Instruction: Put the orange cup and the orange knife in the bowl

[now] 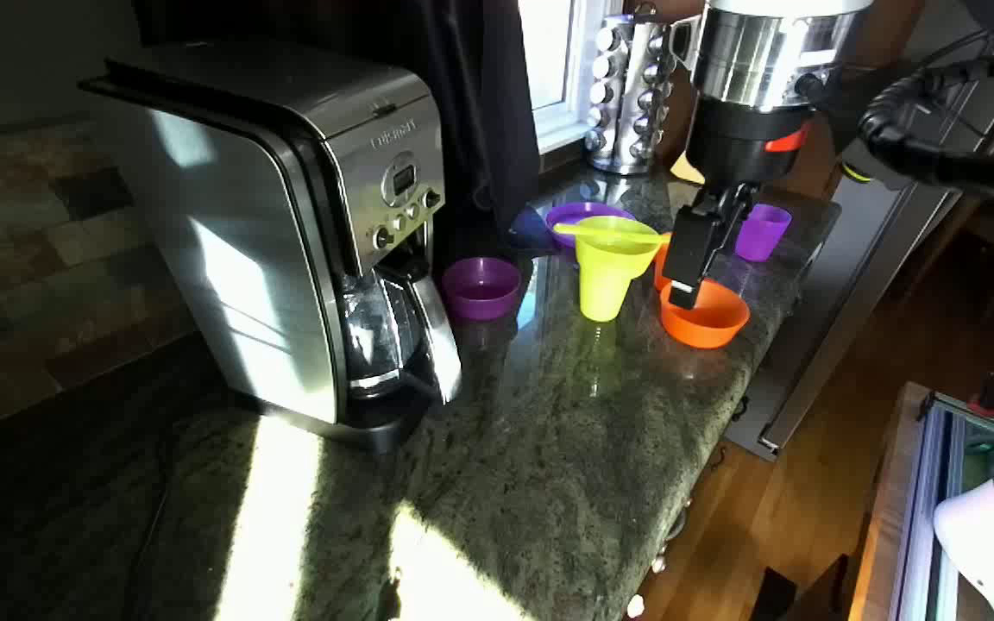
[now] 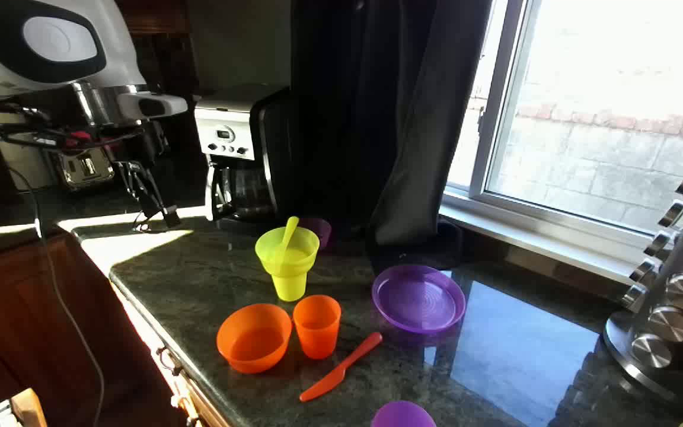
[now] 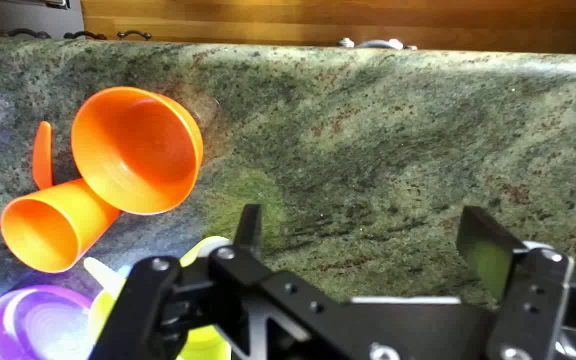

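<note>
While the gripper [image 3: 367,230] hangs over the counter [image 3: 348,135], jaws spread wide and nothing between them, the yellow-green cup [image 2: 290,273] close by could be clipped and toppled by a low approach. Nearer the front edge, the bowl [image 2: 254,339] stands touching or just beside the orange cup [image 2: 317,339], so a clumsy grasp there might shove the bowl edgeward. Farther off, the orange knife [image 2: 339,372] lies flat, blade toward that edge; pinched too high, it could slip free.

In the wrist view we lose part of the orange knife [image 3: 43,157].
The orange cup [image 3: 60,225] hides its handle; in an exterior view, the bottom edge crops the purple cup [image 2: 404,414].
</note>
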Tool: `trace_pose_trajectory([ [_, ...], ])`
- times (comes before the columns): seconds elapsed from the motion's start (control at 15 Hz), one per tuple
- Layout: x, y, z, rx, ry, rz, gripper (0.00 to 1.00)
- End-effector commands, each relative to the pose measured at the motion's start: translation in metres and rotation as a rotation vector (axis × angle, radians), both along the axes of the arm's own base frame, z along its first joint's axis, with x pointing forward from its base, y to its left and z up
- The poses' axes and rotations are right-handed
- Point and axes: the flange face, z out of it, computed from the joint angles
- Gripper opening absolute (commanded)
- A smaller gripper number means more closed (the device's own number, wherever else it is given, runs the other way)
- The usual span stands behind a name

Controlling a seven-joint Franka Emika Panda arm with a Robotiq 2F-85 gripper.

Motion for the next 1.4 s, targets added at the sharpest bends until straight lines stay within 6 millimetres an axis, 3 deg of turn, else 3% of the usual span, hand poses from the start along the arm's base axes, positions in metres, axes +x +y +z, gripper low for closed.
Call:
trace_pose_trajectory([
  [0.0, 0.0, 0.0, 0.0, 0.0, 0.001, 0.0, 1.0],
  [0.4, 0.0, 0.0, 0.0, 0.0, 0.001, 0.0, 1.0],
  [0.47, 0.008, -0.008, -0.002, -0.01, -0.011, -0.052, 1.0],
  [1.0, 0.057, -0.109, 0.016, 0.121, -0.16, -0.215, 1.0],
  [1.33, 0.065, -0.187, 0.014, 0.162, -0.175, -0.334, 1.0],
])
